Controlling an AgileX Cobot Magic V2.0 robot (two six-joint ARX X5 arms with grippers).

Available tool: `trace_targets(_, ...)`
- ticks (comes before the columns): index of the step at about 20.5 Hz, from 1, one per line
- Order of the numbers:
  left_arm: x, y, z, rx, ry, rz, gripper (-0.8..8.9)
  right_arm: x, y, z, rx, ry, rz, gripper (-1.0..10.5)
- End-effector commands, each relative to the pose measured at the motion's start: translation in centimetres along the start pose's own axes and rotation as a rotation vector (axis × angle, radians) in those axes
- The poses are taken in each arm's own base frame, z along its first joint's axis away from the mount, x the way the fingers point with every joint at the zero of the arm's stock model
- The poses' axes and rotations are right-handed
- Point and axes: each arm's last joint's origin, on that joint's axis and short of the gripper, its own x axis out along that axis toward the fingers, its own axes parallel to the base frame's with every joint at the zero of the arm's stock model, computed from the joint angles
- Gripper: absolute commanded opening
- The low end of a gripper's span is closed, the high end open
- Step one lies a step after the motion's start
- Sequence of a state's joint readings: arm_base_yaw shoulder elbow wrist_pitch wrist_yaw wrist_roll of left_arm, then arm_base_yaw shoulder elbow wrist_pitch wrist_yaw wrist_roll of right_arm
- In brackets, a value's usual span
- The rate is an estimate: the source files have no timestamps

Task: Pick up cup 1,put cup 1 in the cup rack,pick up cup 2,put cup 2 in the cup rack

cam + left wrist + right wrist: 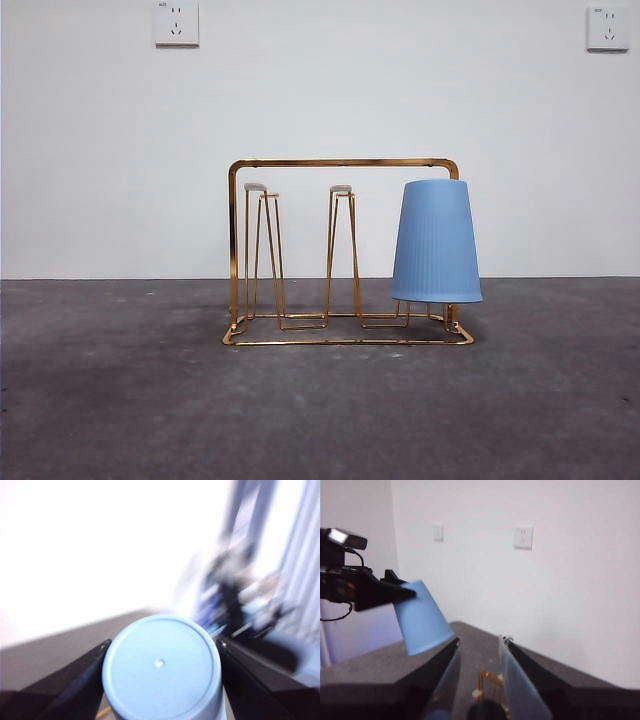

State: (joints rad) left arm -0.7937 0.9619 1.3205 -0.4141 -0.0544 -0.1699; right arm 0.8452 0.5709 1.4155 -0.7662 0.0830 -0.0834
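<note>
Ribbed pale-blue cup 1 point(436, 240) sits upside down on the gold wire cup rack point(340, 162), at 1 end.
Dark grey bench point(120, 400), white wall point(400, 90). Left hand point(163, 642) is clenched on matching cup 2 point(162, 667), raised and tilted; right hand point(480, 640) is released above the rack.

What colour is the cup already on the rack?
Light blue, finely ribbed: the cup on the rack sits upside down at one end of the gold cup rack. Clearest in the front view.
</note>
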Motion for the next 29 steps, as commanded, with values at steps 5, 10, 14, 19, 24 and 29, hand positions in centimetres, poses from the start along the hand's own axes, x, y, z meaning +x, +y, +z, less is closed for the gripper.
trace_targets(5,2.1,0.6,-2.0,0.171,0.16,0.155,-0.06,0.2,0.0,-0.6,-0.005,0.061,-0.013,1.3)
trace_targets(10,5.1,0.9,-3.4,0.214,0.238,0.226,-0.06,0.1,0.0,-1.3,-0.009,0.13,-0.035,1.3)
trace_targets(14,7.9,1.2,-4.5,0.249,0.269,0.238,-0.06,0.0,0.0,-1.9,0.008,0.193,-0.035,1.3)
trace_targets(19,10.6,2.3,-5.8,0.246,0.295,0.273,-0.06,-0.1,0.0,-2.3,0.009,0.239,-0.038,1.3)
trace_targets(24,12.2,4.1,-6.8,0.231,0.348,0.297,-0.06,-0.2,-0.1,-2.8,0.002,0.288,-0.076,1.3)
trace_targets(29,13.2,5.3,-7.7,0.215,0.368,0.307,-0.06,-0.2,-0.1,-2.8,-0.001,0.291,-0.089,1.3)
